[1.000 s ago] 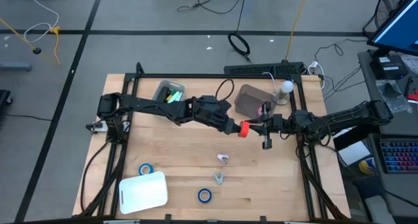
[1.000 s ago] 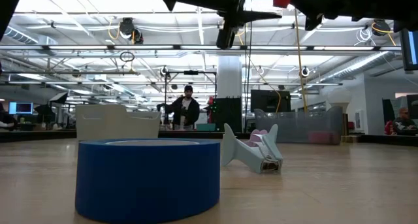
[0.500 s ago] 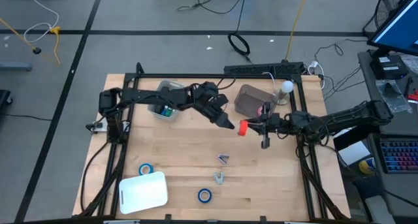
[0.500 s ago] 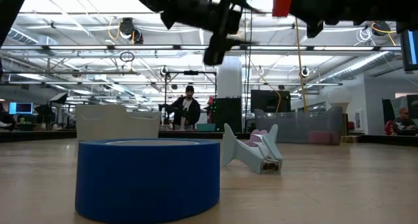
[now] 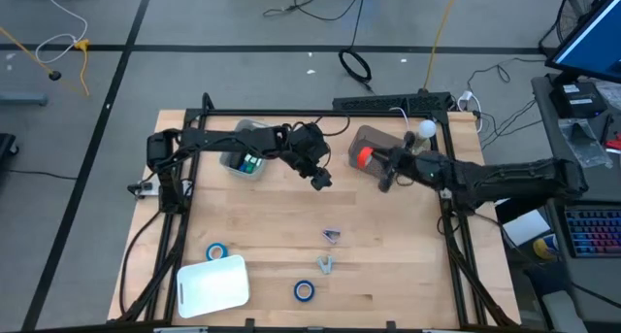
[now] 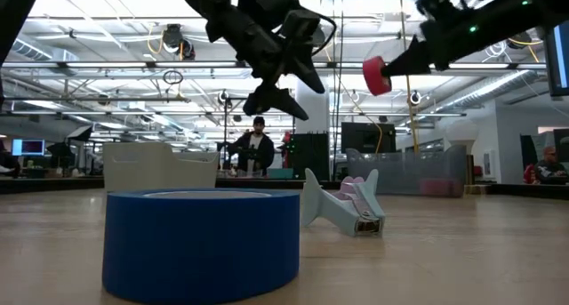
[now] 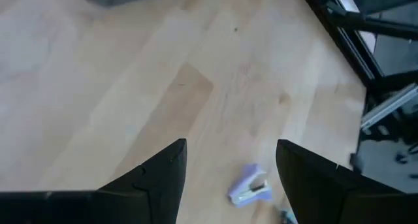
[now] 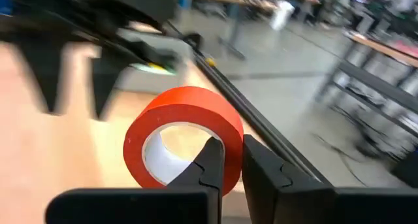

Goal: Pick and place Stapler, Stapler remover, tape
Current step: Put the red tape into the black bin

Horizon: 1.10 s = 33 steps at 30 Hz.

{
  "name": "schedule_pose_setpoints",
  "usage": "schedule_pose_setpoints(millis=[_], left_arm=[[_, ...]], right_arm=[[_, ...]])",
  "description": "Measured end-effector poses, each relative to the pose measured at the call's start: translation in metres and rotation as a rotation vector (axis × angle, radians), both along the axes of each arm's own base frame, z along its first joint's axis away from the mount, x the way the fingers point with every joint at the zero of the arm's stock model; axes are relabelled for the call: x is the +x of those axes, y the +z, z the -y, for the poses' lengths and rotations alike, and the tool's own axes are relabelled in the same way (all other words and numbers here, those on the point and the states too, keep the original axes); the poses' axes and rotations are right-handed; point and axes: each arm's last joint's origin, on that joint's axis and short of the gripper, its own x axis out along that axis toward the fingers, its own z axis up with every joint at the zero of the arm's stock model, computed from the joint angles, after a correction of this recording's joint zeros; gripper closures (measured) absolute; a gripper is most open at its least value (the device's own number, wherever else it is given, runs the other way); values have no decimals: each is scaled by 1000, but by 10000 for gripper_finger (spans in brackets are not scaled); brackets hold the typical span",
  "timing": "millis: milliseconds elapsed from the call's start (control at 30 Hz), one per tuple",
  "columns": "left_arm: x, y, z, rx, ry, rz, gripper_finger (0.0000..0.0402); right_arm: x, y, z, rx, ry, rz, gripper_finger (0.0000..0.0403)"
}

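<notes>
My right gripper (image 8: pixel 228 145) is shut on a red tape roll (image 5: pixel 363 156), held in the air over the brown bin (image 5: pixel 372 137) at the far right. My left gripper (image 7: pixel 228 165) hangs open above the table's middle (image 5: pixel 320 181), empty, pointing slantwise down. Below it the lavender stapler (image 5: pixel 332 236) lies on the wood, also seen between the left fingers (image 7: pixel 250 188). The stapler remover (image 5: pixel 325 265) lies just nearer. Two blue tape rolls (image 5: pixel 217 251) (image 5: pixel 305 290) lie flat near the front edge. My right gripper pinches the wall of the red roll (image 8: pixel 225 127), one finger (image 8: pixel 208 164) in the pale core hole and the other (image 8: pixel 262 168) outside. The roll is lifted clear and stands on edge beyond the fingers (image 6: pixel 378 76), its hole facing sideways.
A grey bin (image 5: pixel 247 144) with green and yellow items stands at the far left. A white tray (image 5: pixel 213 283) lies at the front left. One blue roll (image 6: pixel 203 243) fills the low view's foreground. Black frame rails run along the table's sides.
My left gripper has come away from the red roll, drawn back toward the table's left and tipped downward. My right gripper has swung toward the far edge with the roll, which now hangs over the brown bin instead of over the bare table.
</notes>
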Motion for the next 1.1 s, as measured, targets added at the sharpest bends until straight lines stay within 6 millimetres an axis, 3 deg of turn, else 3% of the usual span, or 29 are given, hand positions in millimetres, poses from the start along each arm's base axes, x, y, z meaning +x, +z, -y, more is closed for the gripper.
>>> schedule_pose_setpoints(millis=[167,467,800,1100], left_arm=[[-10,21,-8,99,-47,76,167],[-32,59,-18,234,-94,188,167],[-58,99,-17,355,-139,309,167],[-67,98,-25,354,-126,259,167]], right_arm=[[0,1,29,22,-150,-88,379],[1,-26,72,136,-223,-249,379],[-1,-54,91,187,-253,-442,376],[0,-73,102,230,-239,-535,375]])
